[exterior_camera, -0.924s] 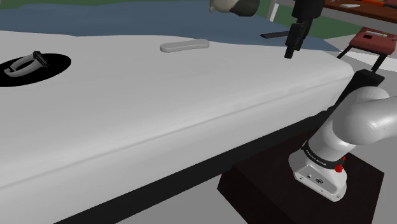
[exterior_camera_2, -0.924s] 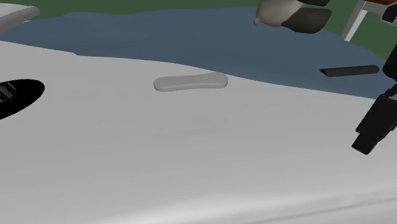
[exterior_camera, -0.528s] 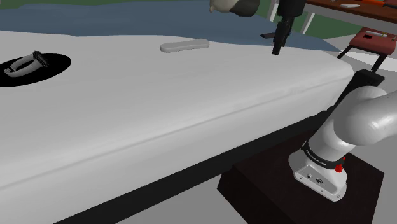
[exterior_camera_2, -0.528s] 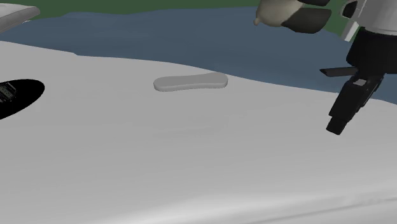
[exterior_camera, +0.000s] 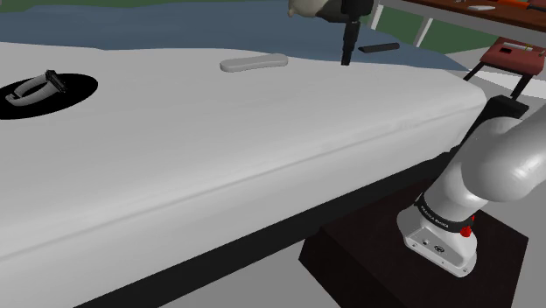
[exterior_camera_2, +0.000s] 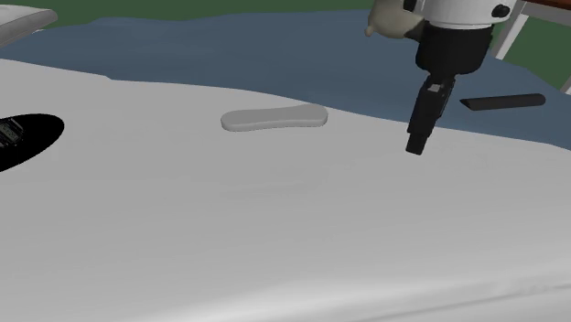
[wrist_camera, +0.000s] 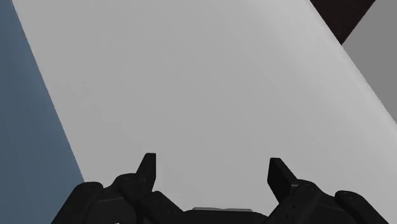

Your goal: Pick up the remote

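Note:
The remote (exterior_camera: 254, 63) is a flat, pale grey, oblong thing lying on the far part of the wide white surface (exterior_camera: 219, 149); in the second exterior view the remote (exterior_camera_2: 274, 119) lies left of the hand. My black gripper (exterior_camera: 346, 59) hangs fingers-down over the white surface's far edge, to the remote's right in the shoulder view and apart from it. The gripper (exterior_camera_2: 416, 144) sits well above the surface. In the wrist view the gripper (wrist_camera: 212, 167) is open, nothing between its fingers (wrist_camera: 147, 167), with bare white surface below.
A black flat bar (exterior_camera: 379, 47) lies on the blue area (exterior_camera_2: 274, 64) beyond the white surface. A black hole (exterior_camera: 48, 89) at the shoulder view's left holds a small grey and black object. A beige and dark lump (exterior_camera_2: 412, 20) sits behind the hand. The stand (exterior_camera: 411, 262) is lower right.
The gripper has travelled toward the shoulder view's left and farther back, closing much of the gap to the grey remote. Its fingers have stayed open. The remote has not moved.

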### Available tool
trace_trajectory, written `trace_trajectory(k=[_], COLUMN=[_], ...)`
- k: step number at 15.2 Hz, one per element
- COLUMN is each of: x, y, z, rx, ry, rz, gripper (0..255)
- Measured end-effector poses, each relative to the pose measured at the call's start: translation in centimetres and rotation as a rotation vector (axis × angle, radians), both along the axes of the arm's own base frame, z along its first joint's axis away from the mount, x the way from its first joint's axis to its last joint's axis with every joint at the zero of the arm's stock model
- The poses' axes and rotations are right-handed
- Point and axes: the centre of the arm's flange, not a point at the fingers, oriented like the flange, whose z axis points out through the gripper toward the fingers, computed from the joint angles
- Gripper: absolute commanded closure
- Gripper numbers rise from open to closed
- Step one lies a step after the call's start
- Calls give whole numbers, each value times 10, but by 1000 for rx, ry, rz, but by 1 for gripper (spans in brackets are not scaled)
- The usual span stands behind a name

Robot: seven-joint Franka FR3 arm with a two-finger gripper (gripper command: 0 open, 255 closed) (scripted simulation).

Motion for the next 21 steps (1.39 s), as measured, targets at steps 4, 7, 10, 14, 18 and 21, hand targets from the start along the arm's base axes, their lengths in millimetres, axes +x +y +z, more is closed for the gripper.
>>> trace_trajectory(k=[4, 7, 10, 14, 18, 21], x=[48, 79, 111, 147, 177, 192], y=[18, 37, 59, 96, 135, 159], z=[-1, -1, -1, -3, -2, -3], rx=[7, 12, 18, 25, 32, 36], ry=[-11, -19, -28, -39, -50, -56], rz=[139, 242, 347, 486, 625, 701], gripper=[0, 0, 0, 0, 0, 0])
